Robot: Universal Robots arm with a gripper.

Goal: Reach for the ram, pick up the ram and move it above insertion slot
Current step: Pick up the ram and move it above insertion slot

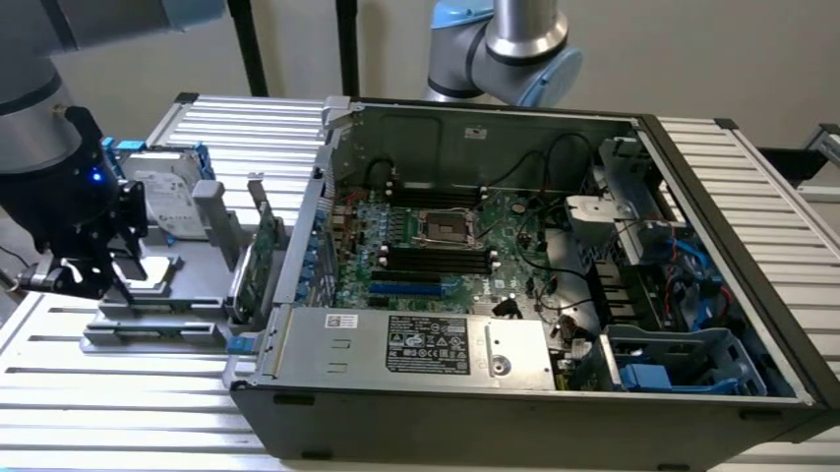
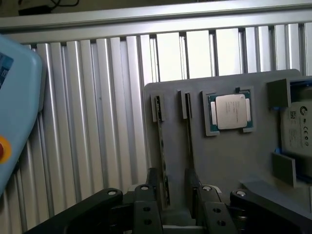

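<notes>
A desk (image 1: 132,413) of ribbed aluminium profiles carries an open computer case (image 1: 525,433), lying on its side with the motherboard (image 1: 447,246) and a silver power supply (image 1: 407,344) exposed. Behind the case, against a pale wall, part of a second robot arm (image 1: 518,44) rises. At the exterior view's left, just beside the case, sits a gray holder (image 1: 197,256) with parts set into it: a silver hard drive (image 1: 164,192) at its far end and a green expansion card (image 1: 263,251) standing upright close to the case wall. The arm's black gripper (image 1: 105,280) hangs low over this holder, at the exterior view's left edge. In the wrist view the holder also carries a square processor (image 2: 230,112) in a blue-edged frame, between the hard drive and two narrow slots. The ram (image 2: 162,146) stands on its edge in one of these slots, seen edge-on as a long thin strip. The fingers (image 2: 152,187) are spread apart and released, one on each side of the ram's nearer end, with the ram running into the gap between them. Whether either one touches it cannot be told. A pale blue device (image 2: 14,107) with an orange-red button lies on the desk well apart from the holder.
</notes>
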